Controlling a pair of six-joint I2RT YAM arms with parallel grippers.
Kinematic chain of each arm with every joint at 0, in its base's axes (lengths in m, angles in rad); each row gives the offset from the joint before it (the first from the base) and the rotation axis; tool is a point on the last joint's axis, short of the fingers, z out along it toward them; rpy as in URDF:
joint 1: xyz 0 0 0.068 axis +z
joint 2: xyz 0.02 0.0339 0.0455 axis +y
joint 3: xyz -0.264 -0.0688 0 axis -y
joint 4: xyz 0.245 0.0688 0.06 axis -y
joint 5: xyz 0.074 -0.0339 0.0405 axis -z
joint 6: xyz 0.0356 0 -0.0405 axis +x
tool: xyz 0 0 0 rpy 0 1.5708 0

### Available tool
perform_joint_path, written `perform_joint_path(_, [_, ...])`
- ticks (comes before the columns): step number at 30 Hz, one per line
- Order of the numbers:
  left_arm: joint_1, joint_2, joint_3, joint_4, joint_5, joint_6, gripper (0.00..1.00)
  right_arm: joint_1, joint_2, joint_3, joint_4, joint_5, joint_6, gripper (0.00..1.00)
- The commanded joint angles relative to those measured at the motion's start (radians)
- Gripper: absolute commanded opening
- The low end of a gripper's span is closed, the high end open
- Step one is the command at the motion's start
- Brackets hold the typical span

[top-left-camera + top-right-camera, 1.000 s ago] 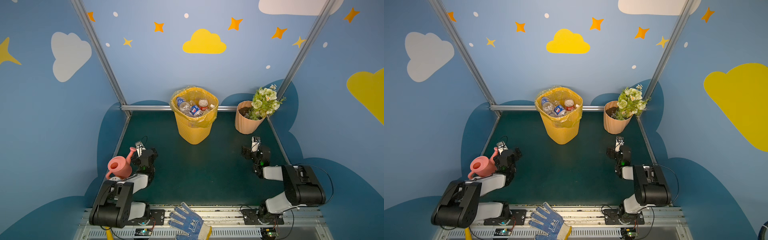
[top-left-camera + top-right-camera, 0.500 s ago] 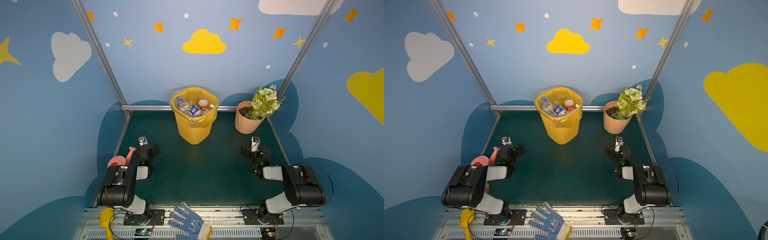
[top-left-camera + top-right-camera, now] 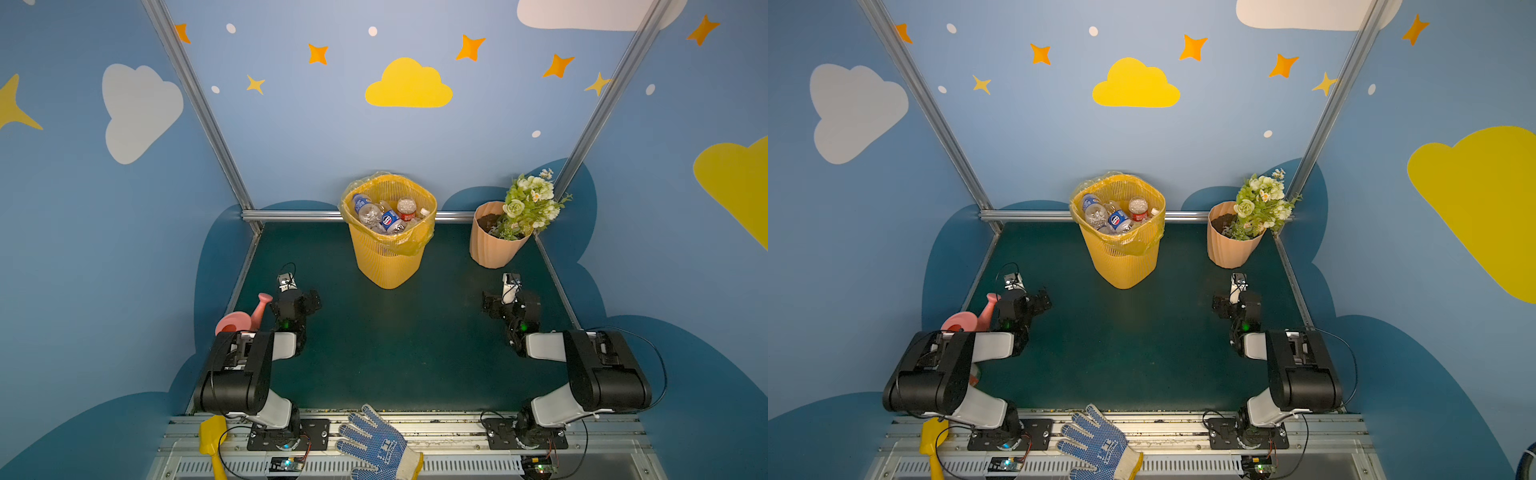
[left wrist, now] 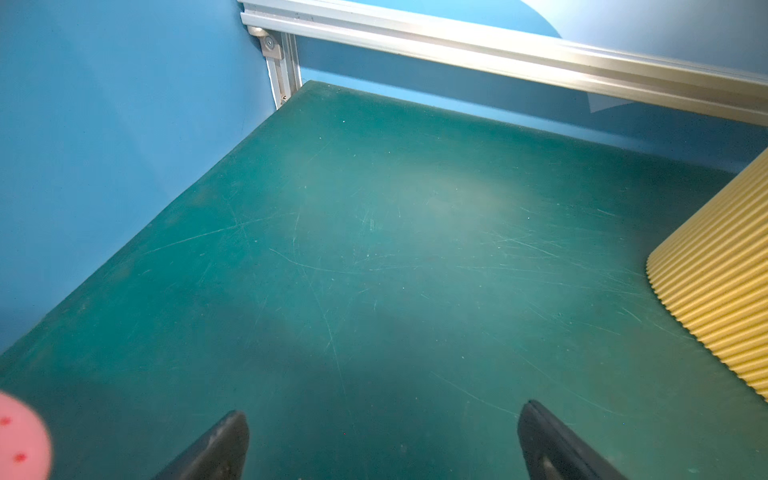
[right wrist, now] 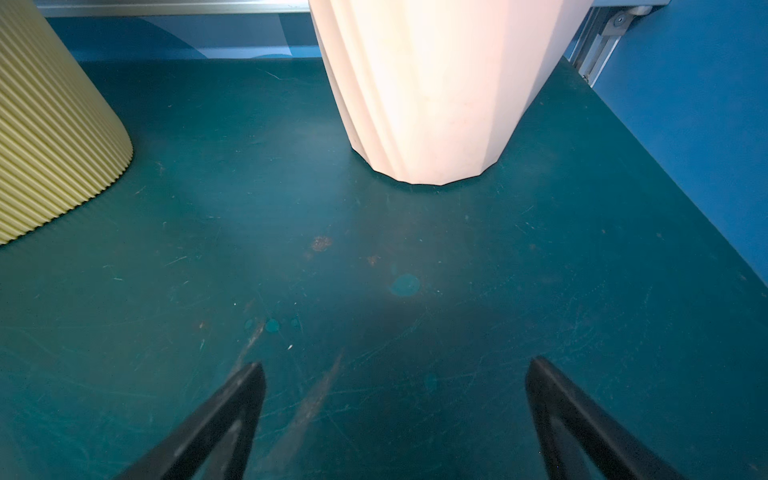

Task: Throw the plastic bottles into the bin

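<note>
The bin (image 3: 388,253) (image 3: 1121,257) stands at the back middle of the green table, a tall yellow ribbed basket with a yellow bag over its rim. Several plastic bottles (image 3: 384,216) (image 3: 1115,216) lie inside it, clear, with blue and red labels. No bottle shows on the table. My left gripper (image 3: 305,297) (image 3: 1034,299) (image 4: 384,428) hovers low at the near left, open and empty, with the bin's wall (image 4: 715,282) off to one side. My right gripper (image 3: 496,299) (image 3: 1225,301) (image 5: 397,382) is low at the near right, open and empty over bare mat.
A peach flower pot (image 3: 492,249) (image 5: 432,91) with flowers stands at the back right, right ahead of my right gripper. A pink watering can (image 3: 239,320) (image 4: 20,436) sits beside my left arm. A blue-dotted glove (image 3: 374,446) and a yellow shovel (image 3: 210,436) lie on the front rail.
My left arm has swung inward and drawn back from the watering can, uncovering the yellow shovel at the front. Its jaws opened the last bit. The right arm has not moved.
</note>
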Motion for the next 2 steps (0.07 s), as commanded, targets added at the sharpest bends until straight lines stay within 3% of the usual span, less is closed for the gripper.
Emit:
perform_joint_path(1, [0.000,-0.012,0.008,-0.008,0.009,0.013,1.00,-0.003,-0.013,0.021,-0.001,-0.008,0.005,0.96])
perform_joint_path(2, [0.000,-0.012,0.008,-0.008,0.008,0.013,1.00,-0.002,-0.015,0.020,-0.001,-0.007,0.006,0.96])
